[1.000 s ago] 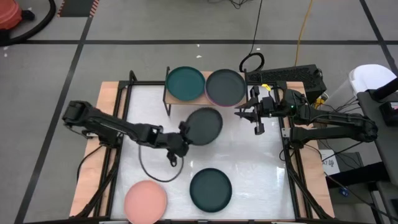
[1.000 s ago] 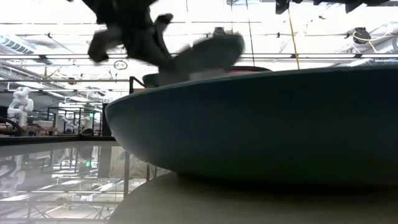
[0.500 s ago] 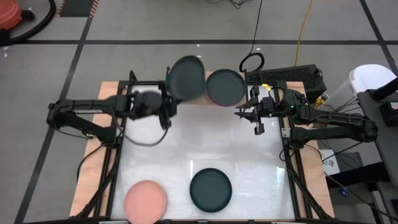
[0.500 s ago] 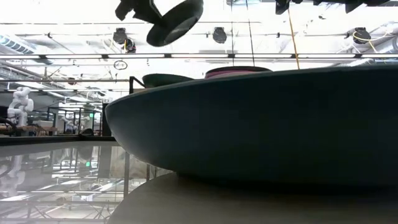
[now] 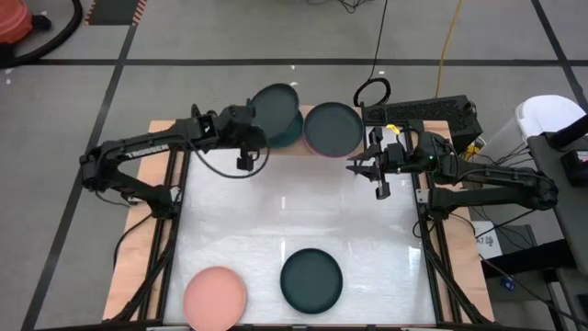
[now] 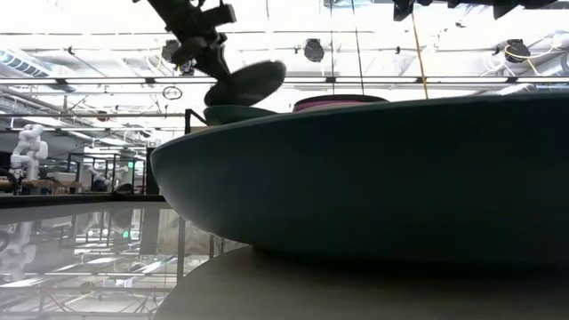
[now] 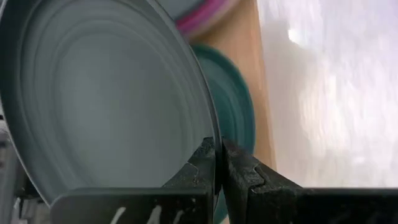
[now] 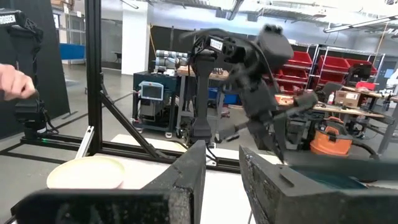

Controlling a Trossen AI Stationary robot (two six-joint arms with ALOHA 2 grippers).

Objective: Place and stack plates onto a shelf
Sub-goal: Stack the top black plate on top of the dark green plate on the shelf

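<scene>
My left gripper (image 5: 248, 140) is shut on a dark grey plate (image 5: 276, 107) and holds it just above the teal plate (image 5: 292, 131) that lies on the left half of the wooden shelf (image 7: 239, 37). In the low view the held plate (image 6: 246, 84) hangs tilted over the teal plate (image 6: 238, 114). A dark grey plate (image 5: 333, 127) on a magenta one fills the shelf's right half. My right gripper (image 5: 378, 171) is open and empty, in the air near the table's right edge. My left gripper pinches the dark grey plate's rim (image 7: 213, 144) between its two fingers, one finger on the plate's upper face and one on its underside. The fingers come from the table's left side. The plate is lifted clear and tilted, its far edge higher than the held edge.
A pink plate (image 5: 215, 296) and a dark teal plate (image 5: 310, 279) lie near the table's front edge; the dark teal plate fills the low view (image 6: 373, 178). A person's hand (image 8: 12, 79) shows beyond the table.
My left gripper has carried the dark grey plate up from the middle of the table toward the far edge, then come down over the teal plate on the shelf. The plate has stayed in the hold, clear of the table and tilted.
</scene>
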